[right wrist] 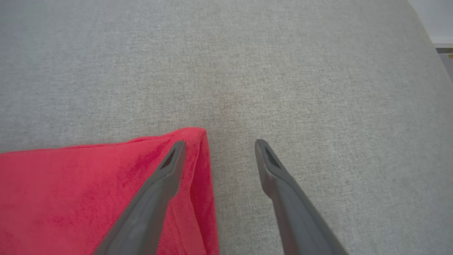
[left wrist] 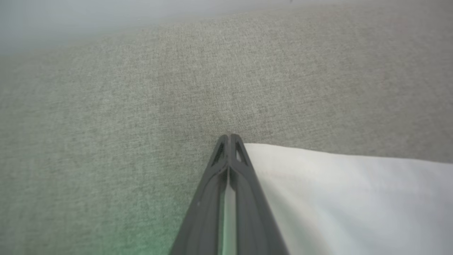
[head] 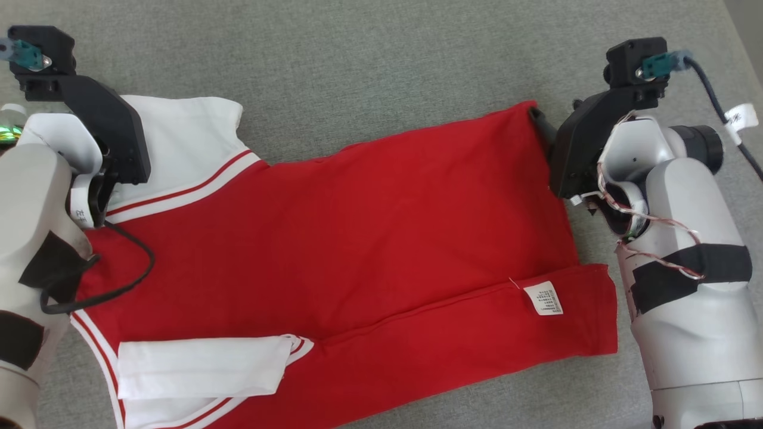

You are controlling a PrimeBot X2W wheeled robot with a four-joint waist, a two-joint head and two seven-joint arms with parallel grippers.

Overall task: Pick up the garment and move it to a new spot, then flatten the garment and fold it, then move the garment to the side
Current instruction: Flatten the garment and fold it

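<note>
Looking across the grey upholstery (head: 357,59), you see the garment (head: 369,226) lying flat, its long axis running from one arm to the other. Your left gripper (left wrist: 230,139) is closed tight at the edge of the white sleeve (left wrist: 354,198); you cannot tell whether cloth is pinched. Your right gripper (right wrist: 220,142) stands open, straddling the red hem corner (right wrist: 198,134).

Head view: we look steeply down over most of the garment (head: 381,238) on the grey surface (head: 381,53). Our wrist views sit low and close, looking out across that surface. Each shares one garment corner with the head view.
</note>
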